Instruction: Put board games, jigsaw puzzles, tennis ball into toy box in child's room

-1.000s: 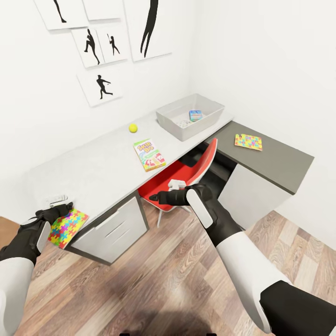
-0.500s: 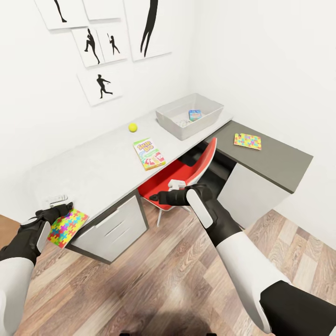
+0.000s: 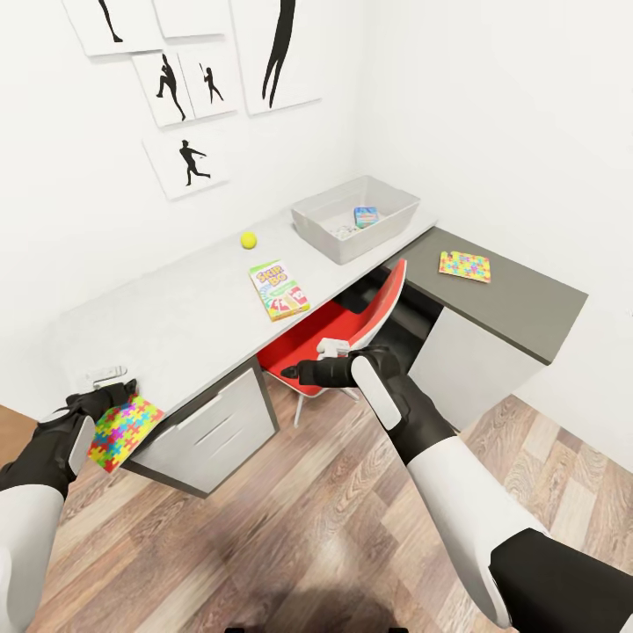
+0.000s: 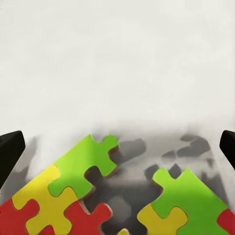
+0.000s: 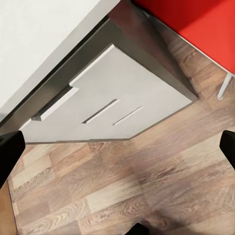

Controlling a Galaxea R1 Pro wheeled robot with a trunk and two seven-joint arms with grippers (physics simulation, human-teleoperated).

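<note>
Two grippers show in the head view. The left gripper (image 3: 112, 394) sits at the desk's (image 3: 176, 325) near corner, at about 8 o'clock, its fingers (image 4: 10, 152) spread wide around a puzzle (image 3: 125, 431) that overhangs the edge; whether they press it cannot be told. The right gripper (image 3: 303, 373) hangs at centre over the red chair (image 3: 352, 321), fingers (image 5: 11, 149) parted and empty. A Skip-Bo box (image 3: 279, 290) lies mid-desk with the ball (image 3: 249, 239) at its 11 o'clock. The bin (image 3: 356, 217), at 1 o'clock, holds a blue box (image 3: 366, 216). A second puzzle (image 3: 464, 266) lies on the dark section, at 3 o'clock.
</note>
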